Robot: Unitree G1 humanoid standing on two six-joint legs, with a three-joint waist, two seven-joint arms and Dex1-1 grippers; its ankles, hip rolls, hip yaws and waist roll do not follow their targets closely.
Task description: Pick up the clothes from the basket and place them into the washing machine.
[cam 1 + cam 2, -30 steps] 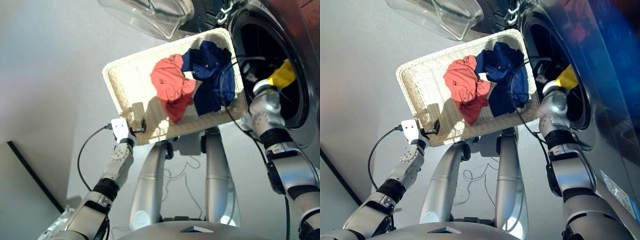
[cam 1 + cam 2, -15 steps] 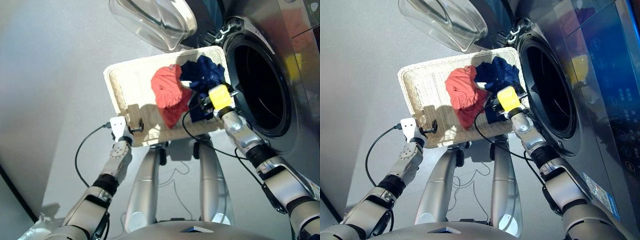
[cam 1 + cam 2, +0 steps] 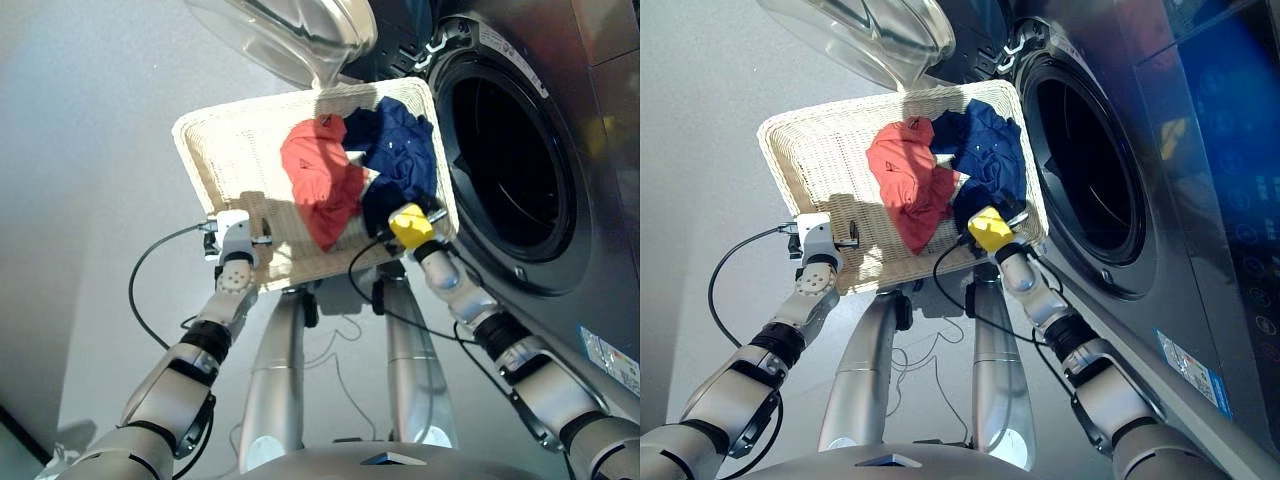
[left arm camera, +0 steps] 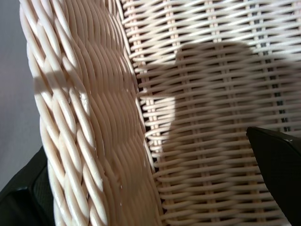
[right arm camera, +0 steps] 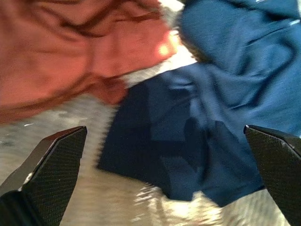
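Here, at the open washing machine (image 3: 520, 170), two of the three garments lie in the cream woven basket (image 3: 215, 150): the coral-red garment (image 3: 320, 185) at the middle and the navy blue garment (image 3: 400, 165) touching it at its 3 o'clock side, nearest the porthole. No black garment shows in the basket, and the dark drum, at 3 o'clock from the basket, is too shadowed to tell what, if anything, lies inside. The clear glass door (image 3: 290, 30) stands swung open at the basket's 12 o'clock.

The right gripper (image 5: 155, 183) hangs over the lower fold of the navy cloth with its two black fingers spread wide, nothing between them. The left gripper (image 4: 155, 188) straddles the basket's rim at the corner towards 7 o'clock, one finger on each side of the woven wall; the fingers look apart, though how firmly they bear on the rim cannot be told.

By this showing the job is at most one-third done: the red and blue pieces are both left to lift and carry to the drum, and the navy one looks the likelier next pick.
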